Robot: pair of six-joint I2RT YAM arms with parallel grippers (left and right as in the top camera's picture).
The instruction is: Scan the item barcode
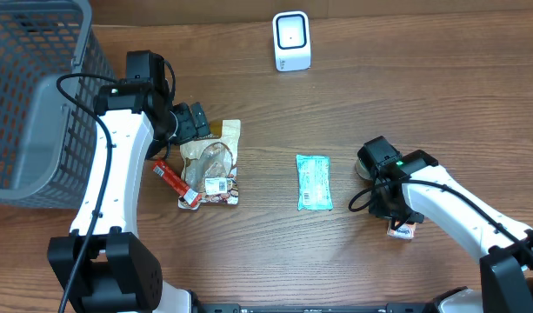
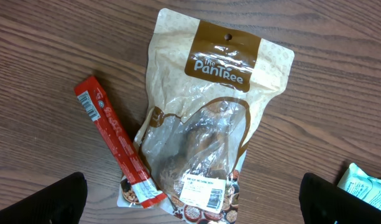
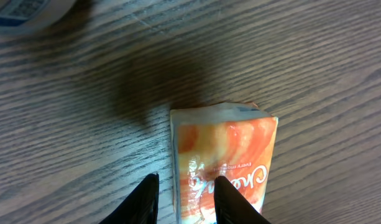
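The right hand hangs low over the orange packet. Its two fingers are drawn close, with only a narrow gap between them. The packet's left long edge sits in that gap, and one finger overlaps the printed face. I cannot tell whether the fingers pinch the film or only rest against it. The packet looks flat on the table.

The step in hand seems to be picking this packet up for scanning. To do it well, the hand needs a firm bite on the edge rather than on the puffed middle. It also needs a straight lift so the slick film does not slip out, and a grip that leaves the barcode uncovered. No barcode shows on the upward face, so it is probably underneath and the packet will need turning.

The white scanner stands at the far side of the table. The orange packet and right hand lie well apart from it, nearer the robot and toward the robot's right. A teal packet lies almost straight in front of the scanner. Left of the scanner and nearer the robot, the left hand hovers empty, spread to its widest, above a tan pouch. A red stick overlaps one corner of the pouch.
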